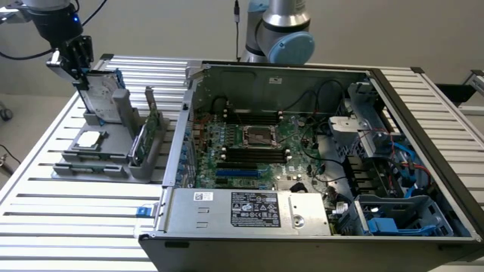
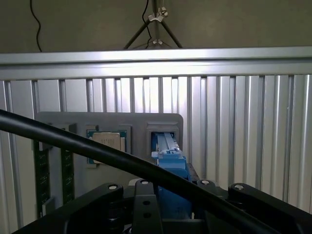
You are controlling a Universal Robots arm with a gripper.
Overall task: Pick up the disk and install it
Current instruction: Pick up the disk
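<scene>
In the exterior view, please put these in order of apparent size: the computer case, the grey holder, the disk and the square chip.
Largest to smallest:
1. computer case
2. grey holder
3. disk
4. square chip
No two look alike in size.

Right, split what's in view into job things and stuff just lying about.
Job: disk; gripper, at the disk; open case, likely where the disk goes.
Lying about: chip; green card; grey holder; table.

Ribbed metal table (image 1: 68,209), plastic-framed metal disk (image 1: 103,97)
</scene>
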